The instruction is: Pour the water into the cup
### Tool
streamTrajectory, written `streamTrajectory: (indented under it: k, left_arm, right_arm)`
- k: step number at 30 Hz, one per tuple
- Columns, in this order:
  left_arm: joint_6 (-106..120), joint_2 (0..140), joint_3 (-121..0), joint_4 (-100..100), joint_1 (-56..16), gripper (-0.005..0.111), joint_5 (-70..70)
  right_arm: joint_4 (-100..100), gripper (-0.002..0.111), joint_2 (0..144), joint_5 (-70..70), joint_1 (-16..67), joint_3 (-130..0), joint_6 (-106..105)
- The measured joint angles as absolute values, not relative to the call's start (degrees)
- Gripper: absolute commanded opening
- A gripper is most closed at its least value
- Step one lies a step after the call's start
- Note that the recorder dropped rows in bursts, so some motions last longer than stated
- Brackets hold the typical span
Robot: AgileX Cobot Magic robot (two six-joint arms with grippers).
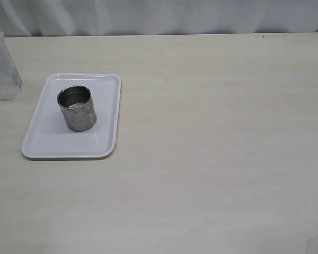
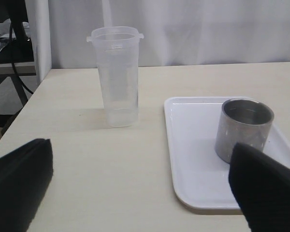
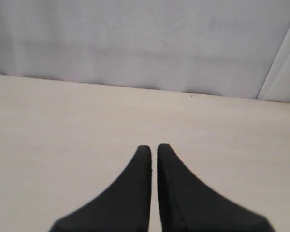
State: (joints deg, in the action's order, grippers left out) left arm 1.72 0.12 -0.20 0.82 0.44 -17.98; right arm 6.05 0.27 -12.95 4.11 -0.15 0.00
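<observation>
Left jaws wide, right jaws closed; pale table (image 1: pixel 212 159) (wood-grain), white curtain (image 1: pixel 148 16) behind.

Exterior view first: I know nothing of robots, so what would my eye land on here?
A short brushed stainless-steel cup stands upright on a white rectangular tray, on the left part of the pale wood-grain table. A taller translucent plastic container stands on the bare table beside the tray, apart from it.
</observation>
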Motion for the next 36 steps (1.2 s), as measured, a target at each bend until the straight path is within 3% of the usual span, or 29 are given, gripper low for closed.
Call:
streamTrajectory:
  k: [36]
  left_arm:
    - [1.7,0.1,-0.2,0.8,0.4,0.092,-18.0]
  right_arm:
    - [5.6,0.004,0.3,-18.7,4.1,-0.2,2.3]
